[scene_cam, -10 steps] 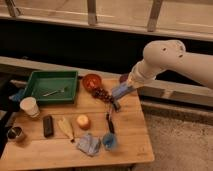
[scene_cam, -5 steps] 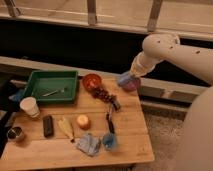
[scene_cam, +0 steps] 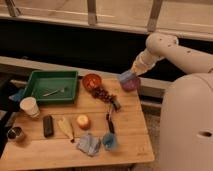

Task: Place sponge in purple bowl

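Observation:
The purple bowl stands at the far right corner of the wooden table. My gripper hangs at the end of the white arm, directly over the bowl's left rim. It is shut on the blue sponge, which sits just above the bowl, at or touching its rim. The fingers themselves are mostly hidden behind the sponge.
A green tray with a fork lies at the back left. An orange bowl and grapes sit left of the purple bowl. A white cup, black bar, banana, orange fruit, blue cloth, blue cup and metal cup fill the front.
The gripper carried the sponge to the right, from beside the grapes to over the purple bowl. The arm's elbow moved back.

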Motion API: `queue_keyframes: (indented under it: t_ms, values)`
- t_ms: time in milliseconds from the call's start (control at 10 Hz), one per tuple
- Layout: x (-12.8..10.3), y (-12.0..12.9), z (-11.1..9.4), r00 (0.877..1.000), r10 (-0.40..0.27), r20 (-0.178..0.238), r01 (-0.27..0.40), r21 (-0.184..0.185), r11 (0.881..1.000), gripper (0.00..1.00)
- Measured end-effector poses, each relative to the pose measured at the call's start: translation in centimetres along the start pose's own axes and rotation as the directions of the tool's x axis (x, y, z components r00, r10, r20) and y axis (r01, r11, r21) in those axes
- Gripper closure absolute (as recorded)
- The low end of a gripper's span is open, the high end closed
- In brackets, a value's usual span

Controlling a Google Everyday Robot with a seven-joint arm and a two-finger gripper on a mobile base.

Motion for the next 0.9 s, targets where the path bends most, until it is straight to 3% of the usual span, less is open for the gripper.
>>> queue_keyframes:
  t_ms: [300, 500, 900]
  values:
    - [0.0, -0.1, 0.1, 1.0, -0.005, 0.005, 0.004, 0.005, 1.0, 1.0]
    - [0.0, -1.6, 0.4, 0.997, 0.053, 0.052, -0.056, 0.055, 0.997, 1.0]
    - [-0.4, -4.8, 1.4, 0.984, 0.156, 0.088, -0.161, 0.054, 0.985, 1.0]
